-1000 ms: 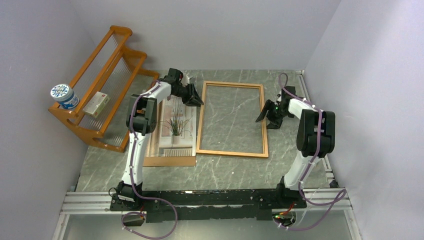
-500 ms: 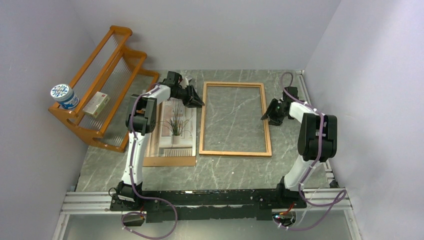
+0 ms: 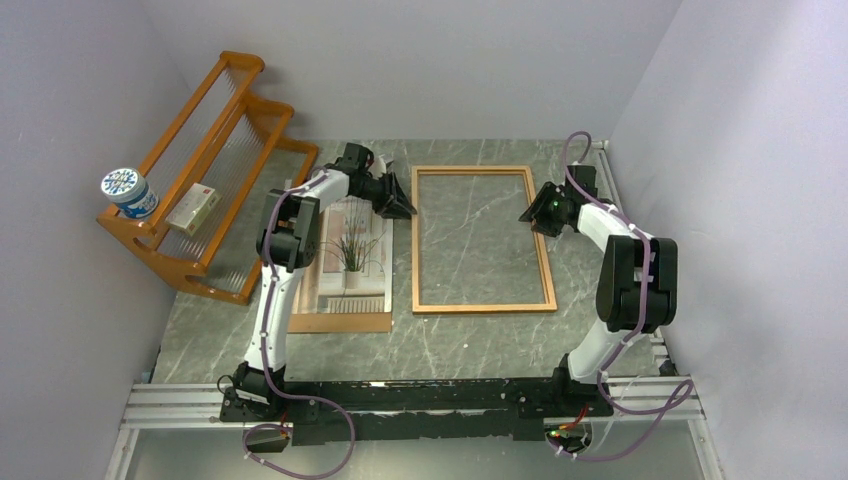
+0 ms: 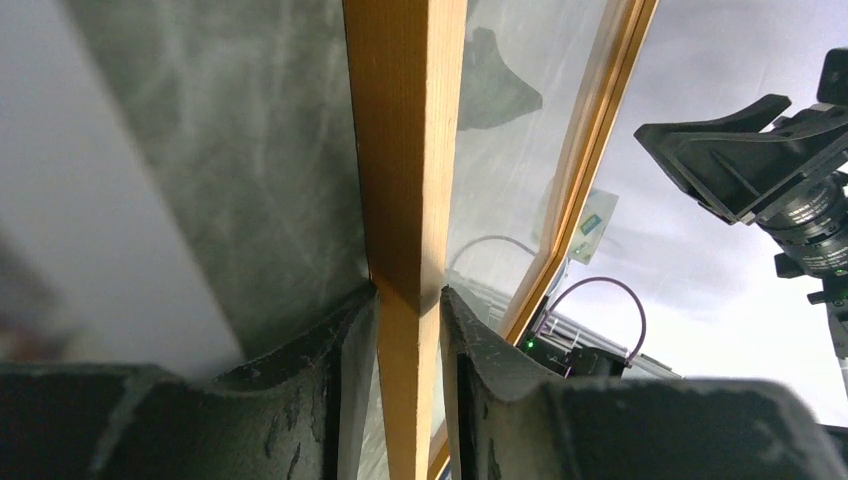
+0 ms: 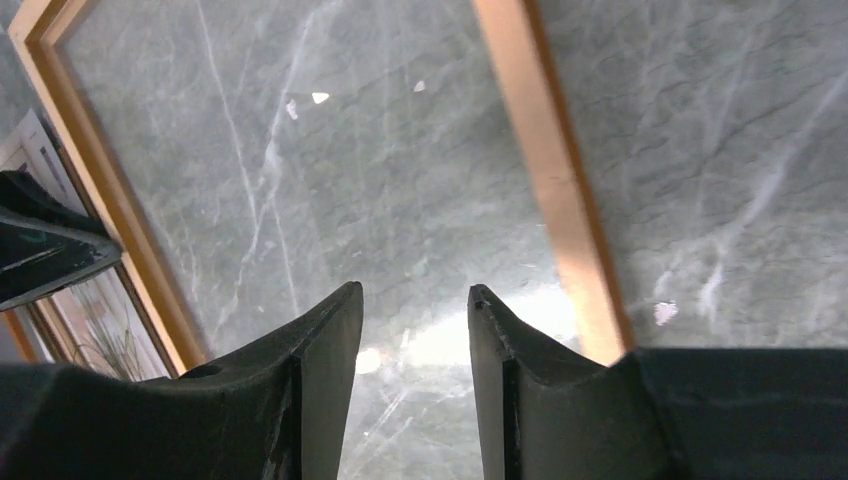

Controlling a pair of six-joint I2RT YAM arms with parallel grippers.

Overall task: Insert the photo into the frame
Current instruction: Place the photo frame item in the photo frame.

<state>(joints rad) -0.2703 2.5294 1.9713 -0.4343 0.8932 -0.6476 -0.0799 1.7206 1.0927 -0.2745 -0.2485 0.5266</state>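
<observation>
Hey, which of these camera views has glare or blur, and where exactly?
Left wrist: the frame rail is sharp where the left gripper clamps it, but a pale smeared band fills the left side. Right wrist: bright glare sits at the right gripper, and the rail beside it looks soft. Top external: even light, no glare.

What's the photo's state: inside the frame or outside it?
Outside. The photo lies on the brown board left of the frame; only the marble table shows within the frame's border.

The frame [image 3: 485, 307] lies on the table [image 3: 450, 345]; the photo [image 3: 352, 262] lies just left, on a backing board [image 3: 340, 322]. A rack [image 3: 215, 160] stands further left.
</observation>
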